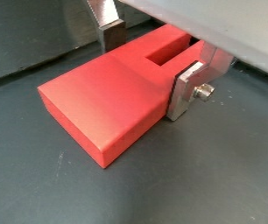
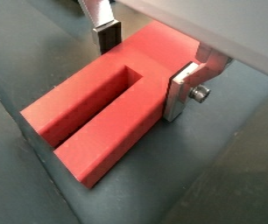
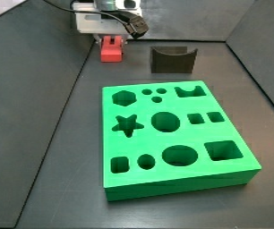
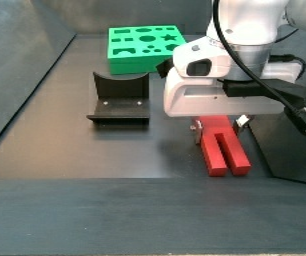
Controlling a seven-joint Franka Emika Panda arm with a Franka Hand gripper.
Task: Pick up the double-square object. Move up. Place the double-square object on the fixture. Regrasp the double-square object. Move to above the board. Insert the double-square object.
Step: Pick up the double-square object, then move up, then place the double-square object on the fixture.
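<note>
Red double-square object point(image 2: 95, 109) lies on the tabletop point(image 2: 218, 175), the pincer point(image 2: 143, 66) straddling it, plates visibly clamped; an off-centre squeeze could twist it.

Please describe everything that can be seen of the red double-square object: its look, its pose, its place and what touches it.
The double-square object is a small, matt red block that looks like plastic. A deep slot from one end divides it into two square prongs; the other end is solid. It lies flat on the dark floor, beside the fixture and apart from the green board. The gripper is low over its solid end, one silver finger on each side. Firm contact can be confirmed.
</note>
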